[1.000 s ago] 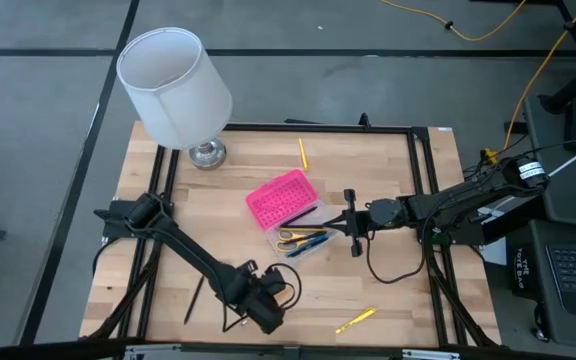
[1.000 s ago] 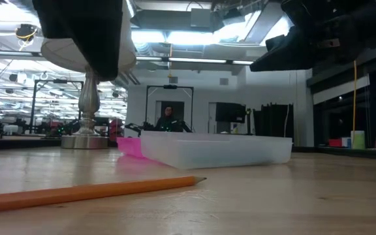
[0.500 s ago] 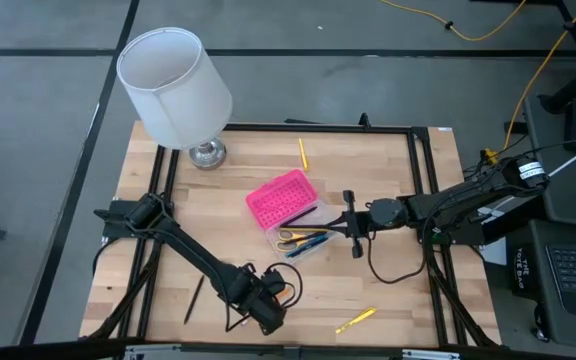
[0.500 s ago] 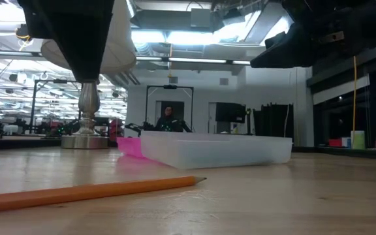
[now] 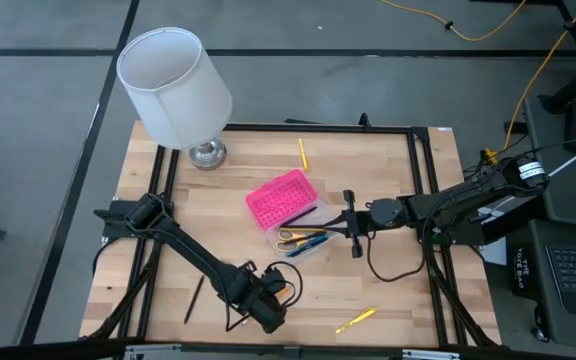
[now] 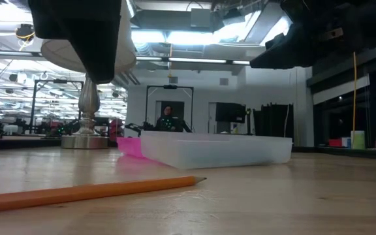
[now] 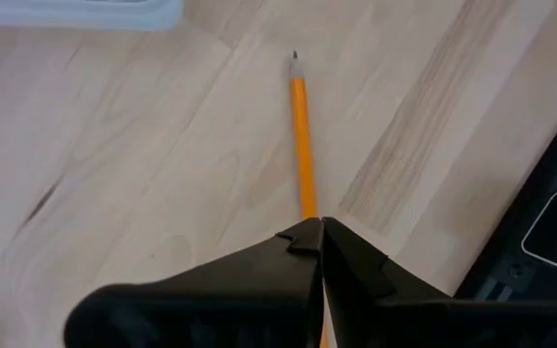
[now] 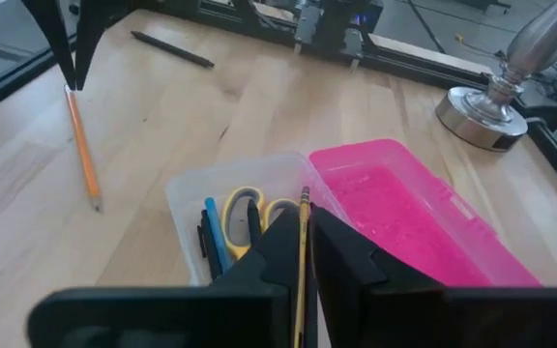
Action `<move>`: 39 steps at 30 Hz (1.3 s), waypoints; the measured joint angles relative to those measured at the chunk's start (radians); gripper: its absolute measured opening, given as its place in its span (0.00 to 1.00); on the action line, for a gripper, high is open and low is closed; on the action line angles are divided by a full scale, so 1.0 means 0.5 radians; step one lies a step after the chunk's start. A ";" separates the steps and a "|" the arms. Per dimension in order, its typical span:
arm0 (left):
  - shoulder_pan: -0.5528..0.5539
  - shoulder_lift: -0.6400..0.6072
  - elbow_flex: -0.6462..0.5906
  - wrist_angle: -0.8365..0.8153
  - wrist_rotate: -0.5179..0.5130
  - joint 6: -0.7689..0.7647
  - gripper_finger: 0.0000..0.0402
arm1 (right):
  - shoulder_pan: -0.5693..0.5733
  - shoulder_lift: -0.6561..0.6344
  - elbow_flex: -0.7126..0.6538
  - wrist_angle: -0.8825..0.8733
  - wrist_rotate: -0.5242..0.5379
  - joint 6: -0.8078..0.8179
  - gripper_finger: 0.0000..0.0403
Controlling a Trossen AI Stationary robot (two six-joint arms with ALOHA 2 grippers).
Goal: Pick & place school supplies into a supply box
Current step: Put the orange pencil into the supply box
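One gripper is shut above a pencil at the table's near edge, one has a pencil between its fingers over the box

The left arm reaches low along the near side of the table (image 5: pixel 388 290), wrist bent down; its gripper (image 7: pixel 319 230) is shut above an orange pencil (image 7: pixel 302 135) whose tip points toward the box, the pencil lying on the wood. The right arm stretches in level from the right edge, and its gripper (image 8: pixel 304 224) hangs just above the clear base of the box (image 5: pixel 298 243), fingers (image 8: pixel 341 253) slightly parted with a thin pencil (image 8: pixel 304 208) between them; whether they actually grip it I cannot tell. The box sits mid-table, its pink lid (image 5: pixel 281 198) thrown open toward the lamp (image 5: pixel 176 90). Scissors (image 8: pixel 249 211) and blue pens (image 8: pixel 213 237) lie in the base. A yellow pencil (image 5: pixel 303 153), a yellow pen (image 5: pixel 355 320) and a dark pencil (image 5: pixel 194 300) lie loose on the table
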 joint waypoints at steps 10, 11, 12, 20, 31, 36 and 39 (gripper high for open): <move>0.000 -0.001 0.000 0.000 -0.001 -0.042 0.01 | 0.000 0.000 0.000 -0.012 -0.002 0.092 0.09; 0.000 -0.001 0.000 -0.001 0.001 -0.042 0.01 | 0.000 0.000 0.000 -0.012 -0.003 0.092 0.09; 0.000 -0.001 0.000 -0.001 0.003 -0.042 0.01 | 0.000 0.000 0.000 -0.012 -0.003 0.092 0.09; 0.000 -0.002 -0.013 0.009 0.114 -0.139 0.02 | 0.000 0.000 0.000 -0.012 -0.004 0.090 0.09; 0.000 -0.003 -0.083 0.009 0.100 -0.208 0.24 | 0.000 0.000 0.000 -0.011 -0.004 0.084 0.09; -0.014 0.000 -0.083 0.054 0.049 -0.129 0.32 | 0.000 0.000 0.000 -0.011 -0.004 0.090 0.09; -0.033 0.039 -0.083 0.077 0.024 -0.048 0.35 | 0.000 0.000 0.000 -0.012 -0.005 0.093 0.09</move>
